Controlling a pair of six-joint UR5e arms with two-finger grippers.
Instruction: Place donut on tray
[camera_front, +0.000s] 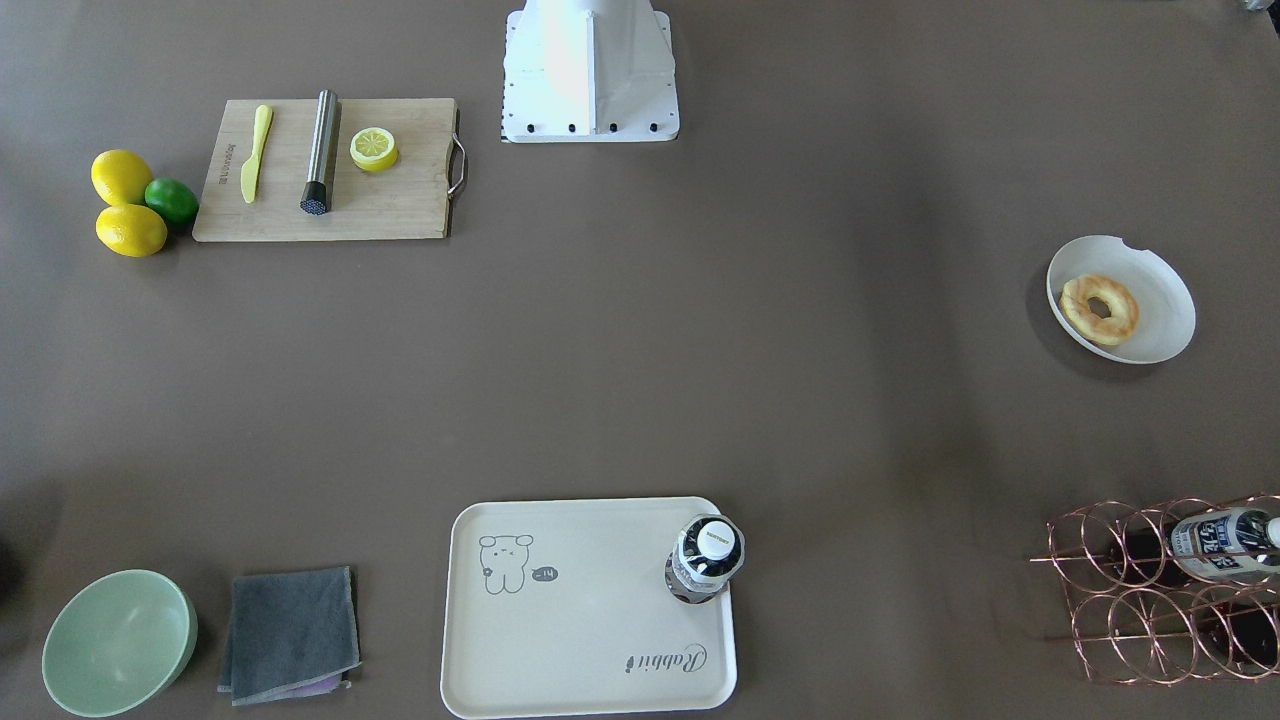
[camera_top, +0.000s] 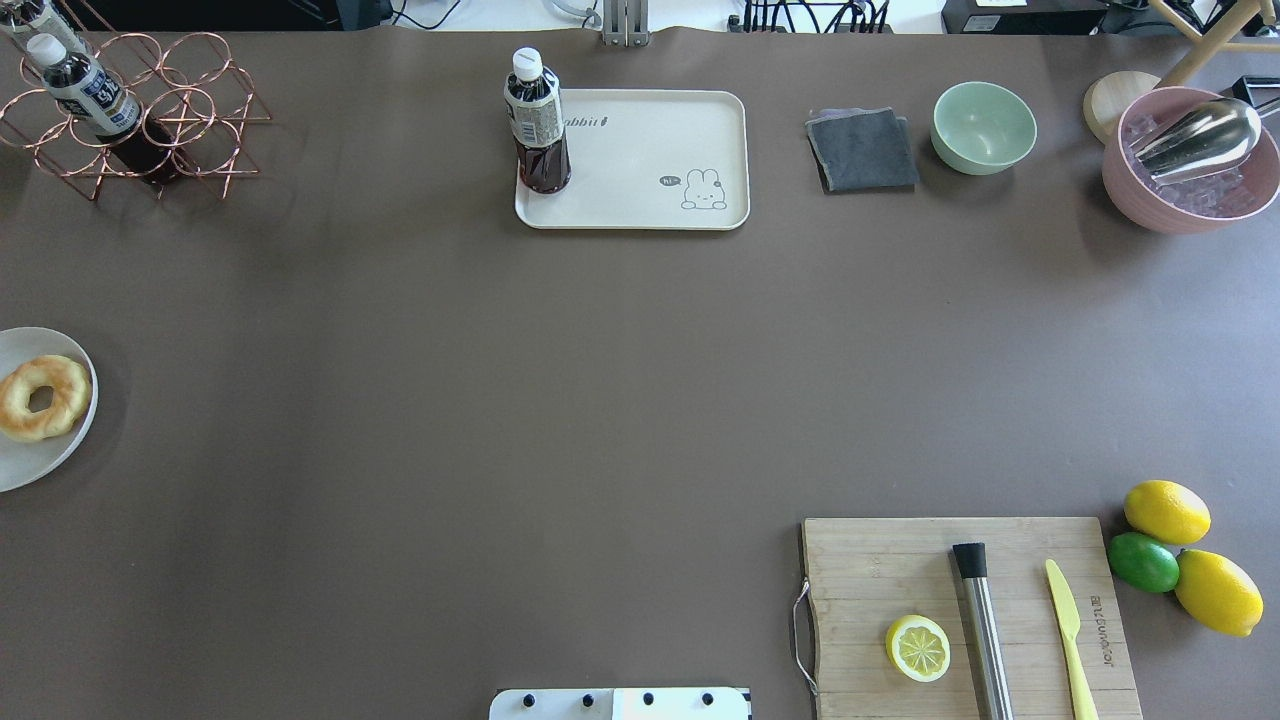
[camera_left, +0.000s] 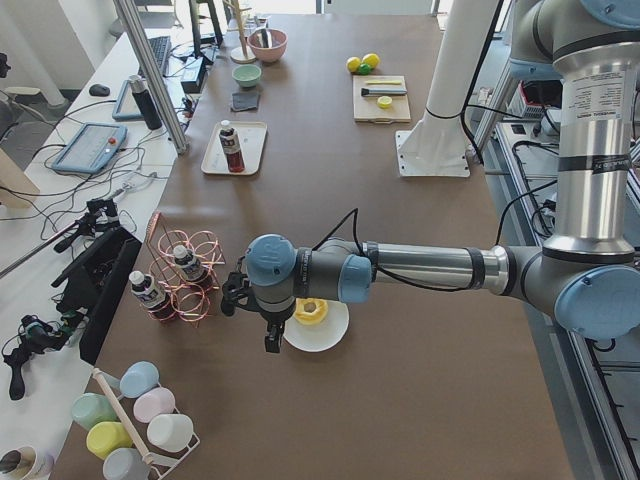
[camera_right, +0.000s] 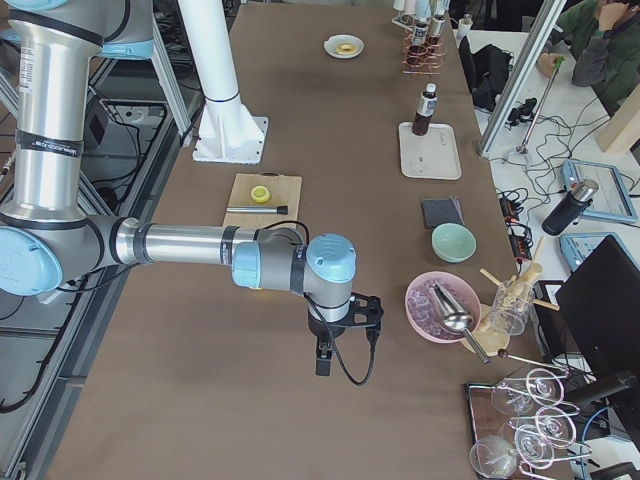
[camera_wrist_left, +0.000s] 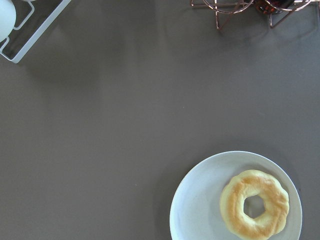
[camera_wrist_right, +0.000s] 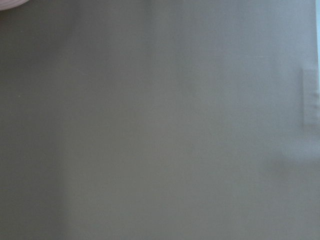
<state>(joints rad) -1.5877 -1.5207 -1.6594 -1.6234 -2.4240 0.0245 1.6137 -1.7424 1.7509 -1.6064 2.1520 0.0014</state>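
Observation:
The donut (camera_front: 1099, 309) is a golden-brown ring lying on a white round notched plate (camera_front: 1150, 300) at the table's left end; it also shows in the overhead view (camera_top: 40, 397) and the left wrist view (camera_wrist_left: 255, 204). The cream tray (camera_top: 650, 150) with the rabbit drawing lies at the far edge, and a dark bottle (camera_top: 537, 125) stands on its corner. My left gripper (camera_left: 270, 342) hangs just beside the plate, seen only in the left side view. My right gripper (camera_right: 322, 362) hangs over bare table at the right end. I cannot tell whether either is open or shut.
A copper wire rack (camera_top: 140, 120) with bottles stands at the far left. A grey cloth (camera_top: 861, 150), green bowl (camera_top: 984, 127) and pink ice bowl (camera_top: 1190, 170) stand far right. A cutting board (camera_top: 960, 610) with lemon half, muddler and knife lies near right, with lemons (camera_top: 1166, 511) beside it.

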